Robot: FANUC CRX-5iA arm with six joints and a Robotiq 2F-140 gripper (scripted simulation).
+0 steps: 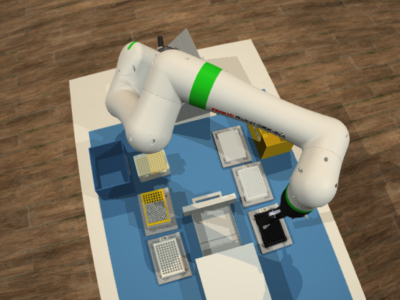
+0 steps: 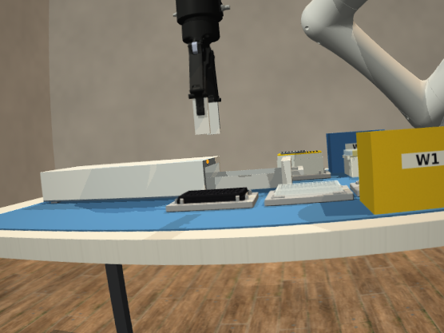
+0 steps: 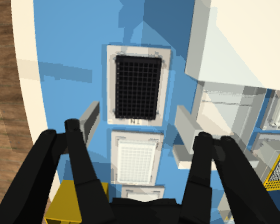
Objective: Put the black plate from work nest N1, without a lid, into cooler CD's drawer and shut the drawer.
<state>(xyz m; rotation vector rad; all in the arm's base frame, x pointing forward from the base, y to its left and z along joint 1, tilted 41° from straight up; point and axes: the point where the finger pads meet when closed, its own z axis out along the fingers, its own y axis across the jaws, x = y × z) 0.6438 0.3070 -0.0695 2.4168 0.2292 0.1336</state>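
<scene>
Gripper (image 2: 207, 126) released, empty, hovering above black plate (image 1: 270, 229) in nest N1 (image 1: 285, 244).

Desk (image 2: 200, 248): cream, with blue mat (image 1: 309, 252). Plate (image 1: 271, 231): black, on pale grey nest (image 1: 284, 244); cooler (image 2: 120, 178): white-grey, amber lamp (image 2: 208, 161) lit. Bins: one yellow (image 2: 383, 176) labelled W1 in black, one dark blue (image 1: 108, 167); arm (image 1: 252, 105) white with green bands.
</scene>
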